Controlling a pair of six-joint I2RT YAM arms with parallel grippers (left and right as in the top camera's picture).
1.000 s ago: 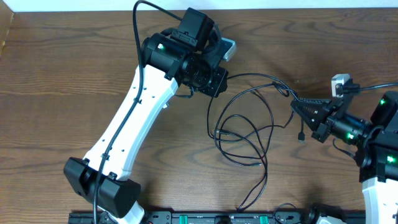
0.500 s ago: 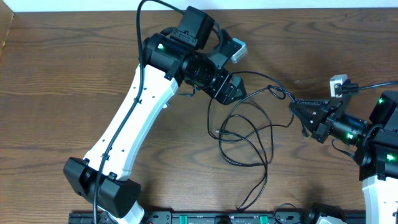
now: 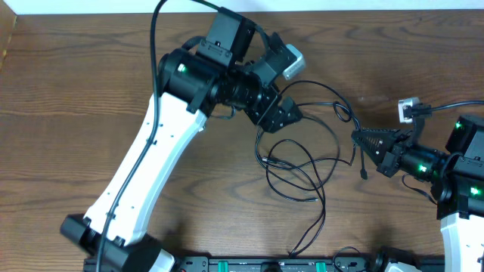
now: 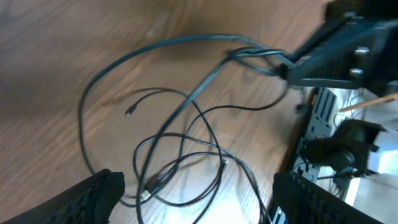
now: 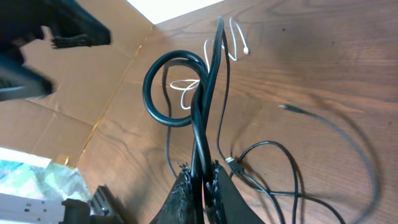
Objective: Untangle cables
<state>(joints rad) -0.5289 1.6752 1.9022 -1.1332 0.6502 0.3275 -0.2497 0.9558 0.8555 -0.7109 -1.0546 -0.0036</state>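
Note:
A tangle of thin black cables (image 3: 324,205) lies in loops on the wooden table at centre. My right gripper (image 3: 357,137) is shut on a bundle of black strands (image 5: 200,118), which curl into a loop just beyond its tips (image 5: 200,171). A thin white cable (image 5: 186,87) lies on the table past that loop; the overhead view does not show it. My left gripper (image 3: 281,115) hovers over the tangle's upper left, open, with nothing between its fingers (image 4: 93,193). In the left wrist view the cables (image 4: 256,55) run up to the right gripper (image 4: 329,56).
A dark rail with connectors (image 3: 265,265) runs along the table's near edge. The right arm's own thick black wire (image 3: 442,108) trails off to the right. Flattened cardboard (image 5: 68,106) lies past the table's left edge.
My left gripper has opened, letting go of the black cable, and has swung a little to the right over the tangle. The right gripper kept its grip and shifted slightly.

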